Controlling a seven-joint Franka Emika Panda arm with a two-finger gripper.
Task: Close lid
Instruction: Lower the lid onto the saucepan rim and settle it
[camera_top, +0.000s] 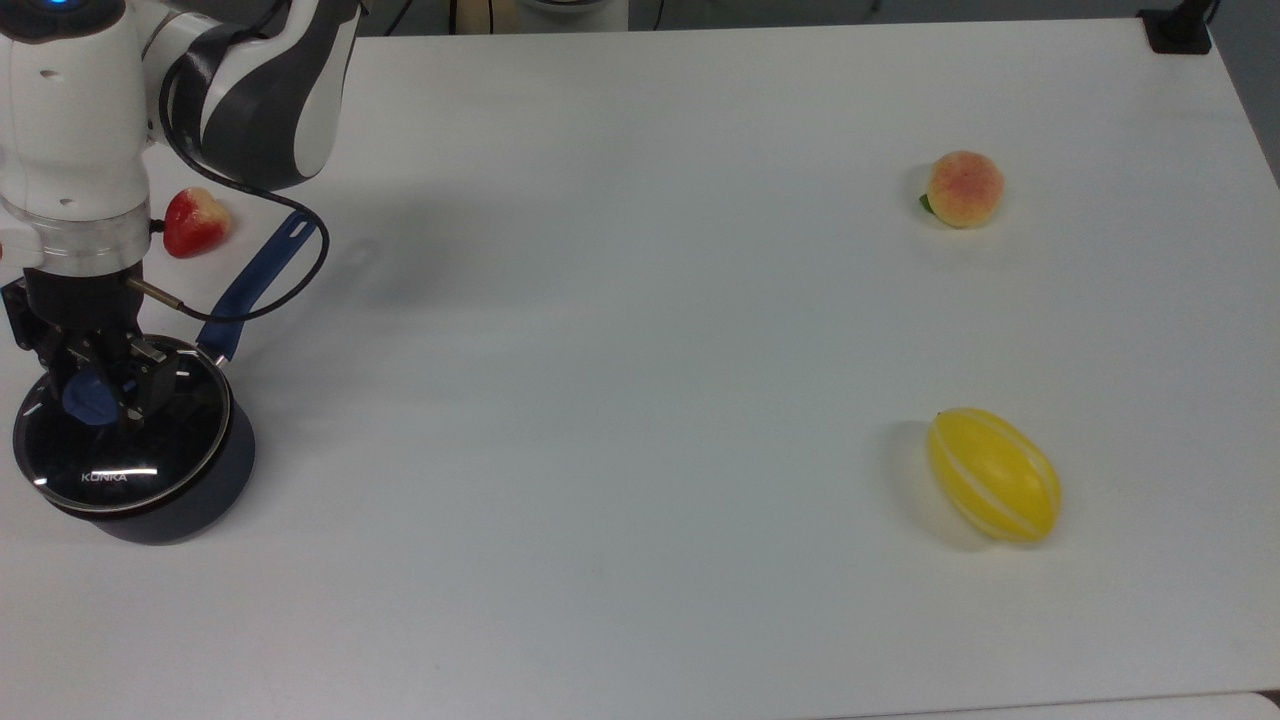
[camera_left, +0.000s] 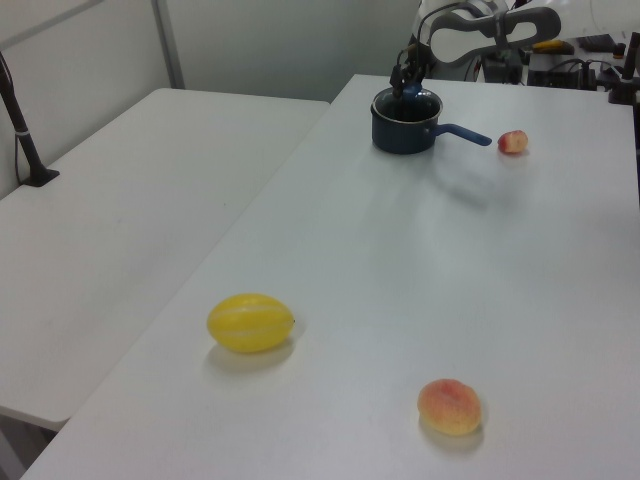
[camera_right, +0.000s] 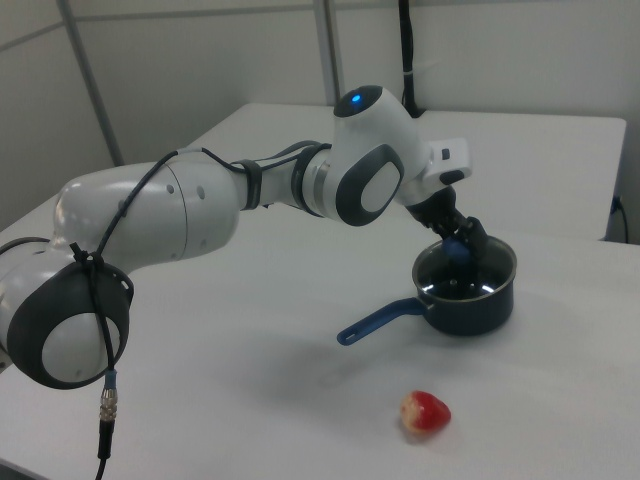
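Near edge of the left view: peach (camera_left: 449, 407) and yellow melon (camera_left: 250, 322) lie on the tabletop (camera_top: 640, 400), well apart from the work. Neither is a hazard.

Mid-field: bare tabletop, arm shadow only.

Far end of the left view: black saucepan (camera_top: 190, 490), blue handle (camera_top: 262, 278) angled toward the strawberry (camera_top: 195, 222). The lid (camera_top: 125, 465) sits over the saucepan's mouth, rim lined up with the pan edge in the top view; it looks seated or nearly so. Whether it rests fully in the lip all round, cannot tell. Gripper (camera_top: 95, 395) is tilted above, fingers clamped on the blue knob (camera_top: 88, 397).

Risks, as judged:
- Opening the fingers while the lid is a touch high or tilted would let glass drop onto metal; it could bounce off-centre.
- Pressing further down loads the knob and pan, and could skid the saucepan across the smooth tabletop.
- Lifting away before the fingers part fully would drag the lid back up.
- The cable (camera_top: 290, 250) loops close to the handle; a snag on retreat could twist the pan.
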